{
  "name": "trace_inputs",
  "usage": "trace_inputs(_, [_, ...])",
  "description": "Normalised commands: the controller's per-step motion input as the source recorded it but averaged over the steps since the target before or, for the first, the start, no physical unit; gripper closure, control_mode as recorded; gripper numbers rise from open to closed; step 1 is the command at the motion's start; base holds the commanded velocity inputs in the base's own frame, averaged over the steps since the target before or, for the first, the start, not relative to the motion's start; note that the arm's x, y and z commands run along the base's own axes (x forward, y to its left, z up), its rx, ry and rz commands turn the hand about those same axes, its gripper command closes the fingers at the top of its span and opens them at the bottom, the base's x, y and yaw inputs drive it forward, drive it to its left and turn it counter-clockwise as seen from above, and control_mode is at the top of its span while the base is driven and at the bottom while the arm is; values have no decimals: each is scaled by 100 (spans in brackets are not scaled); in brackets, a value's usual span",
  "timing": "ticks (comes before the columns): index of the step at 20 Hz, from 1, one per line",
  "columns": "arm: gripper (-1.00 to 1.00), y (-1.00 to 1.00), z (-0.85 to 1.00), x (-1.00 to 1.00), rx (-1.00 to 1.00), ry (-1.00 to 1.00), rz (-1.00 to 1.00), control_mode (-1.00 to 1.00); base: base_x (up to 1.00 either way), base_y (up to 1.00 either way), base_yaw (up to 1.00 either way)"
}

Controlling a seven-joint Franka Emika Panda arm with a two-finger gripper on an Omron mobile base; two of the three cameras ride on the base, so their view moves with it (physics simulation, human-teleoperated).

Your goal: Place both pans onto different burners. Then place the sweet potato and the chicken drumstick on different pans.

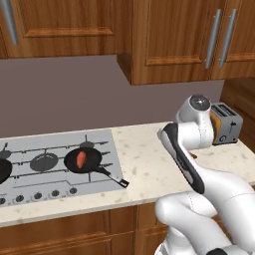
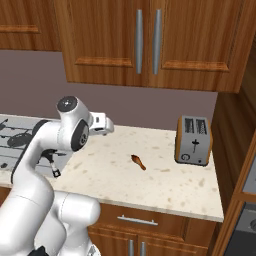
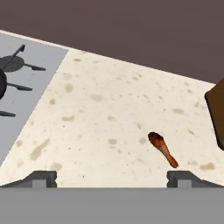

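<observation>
One black pan (image 1: 84, 160) rests on the cooktop's right front burner with the orange sweet potato (image 1: 81, 159) inside it and its handle pointing toward the counter. Part of a second pan (image 1: 3, 170) shows at the left edge, on the cooktop. The brown chicken drumstick (image 2: 138, 161) lies on the speckled counter between the cooktop and the toaster. My gripper (image 3: 112, 178) hovers open above the counter with nothing between its fingers. The drumstick (image 3: 162, 149) lies ahead of it, near the right fingertip (image 3: 183, 178).
A bare burner (image 1: 44, 162) sits in the middle of the grey cooktop (image 1: 99, 142). A silver and orange toaster (image 2: 194, 140) stands at the counter's right end. Wooden cabinets hang overhead. A side wall closes the far right.
</observation>
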Motion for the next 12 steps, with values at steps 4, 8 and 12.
trace_inputs(4, [-100, -18, -10, 21, 1, 1, 0, -100, 0, 0, 0])
trace_inputs(8, [-100, -26, -31, 15, 0, 0, 2, -100, 0, 0, 0])
trace_inputs(12, [-100, -31, -37, 21, 0, 0, 3, -100, 0, 0, 0])
